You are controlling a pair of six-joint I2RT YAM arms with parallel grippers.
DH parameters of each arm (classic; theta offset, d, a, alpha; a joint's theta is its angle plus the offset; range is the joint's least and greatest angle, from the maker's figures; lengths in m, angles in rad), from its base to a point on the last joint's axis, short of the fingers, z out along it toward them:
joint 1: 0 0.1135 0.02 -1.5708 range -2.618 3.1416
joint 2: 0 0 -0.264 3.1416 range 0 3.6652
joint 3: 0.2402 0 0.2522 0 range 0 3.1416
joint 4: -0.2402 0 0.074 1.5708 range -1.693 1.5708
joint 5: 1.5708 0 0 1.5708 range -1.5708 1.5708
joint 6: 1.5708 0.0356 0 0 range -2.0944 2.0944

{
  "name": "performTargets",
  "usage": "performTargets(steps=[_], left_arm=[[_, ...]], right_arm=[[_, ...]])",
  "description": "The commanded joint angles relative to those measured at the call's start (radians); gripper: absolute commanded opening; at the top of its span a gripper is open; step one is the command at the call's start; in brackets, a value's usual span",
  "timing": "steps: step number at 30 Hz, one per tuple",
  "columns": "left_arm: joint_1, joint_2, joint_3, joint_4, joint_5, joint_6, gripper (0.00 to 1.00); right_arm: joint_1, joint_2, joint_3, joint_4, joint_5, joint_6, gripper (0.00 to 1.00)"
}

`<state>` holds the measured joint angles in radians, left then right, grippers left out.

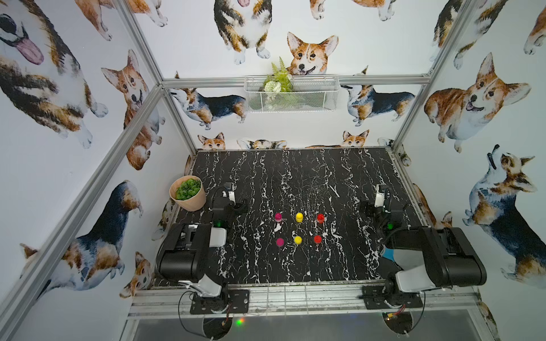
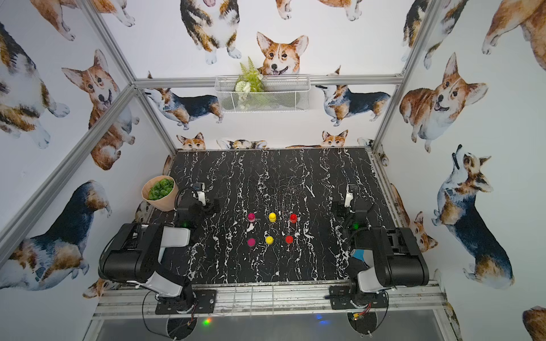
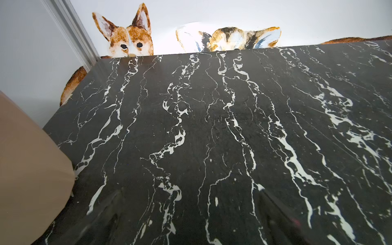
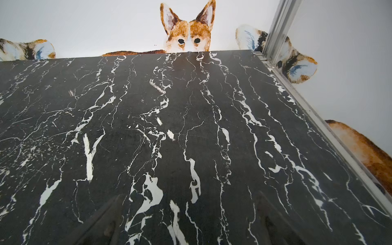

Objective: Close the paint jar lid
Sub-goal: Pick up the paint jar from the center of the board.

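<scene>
Small paint jars point(image 1: 299, 217), pink, yellow and red, are set in two rows on the worktop point(image 1: 266, 177), well apart from the pot point(image 1: 187, 193). The left fingers point(image 3: 101, 216), near the pot, and the right fingers point(image 4: 106, 218), far from it, are spread wide and hold nothing.

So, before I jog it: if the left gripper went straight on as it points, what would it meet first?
Likely the bare table, or the back wall beyond it; depth is unclear. The plant pot stands aside.
</scene>
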<state>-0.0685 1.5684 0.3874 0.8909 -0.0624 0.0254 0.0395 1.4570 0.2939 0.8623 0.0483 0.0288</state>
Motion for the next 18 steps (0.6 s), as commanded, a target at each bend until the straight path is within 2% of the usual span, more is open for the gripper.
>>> performTargets(steps=[1, 18], left_arm=[[-0.001, 0.001, 0.006, 0.014, -0.005, 0.001, 1.0], [0.006, 0.002, 0.011, 0.01, -0.007, -0.005, 1.0]], right_arm=[[0.002, 0.003, 0.008, 0.028, -0.009, -0.006, 1.0], [-0.02, 0.008, 0.027, 0.0, -0.039, 0.008, 1.0]])
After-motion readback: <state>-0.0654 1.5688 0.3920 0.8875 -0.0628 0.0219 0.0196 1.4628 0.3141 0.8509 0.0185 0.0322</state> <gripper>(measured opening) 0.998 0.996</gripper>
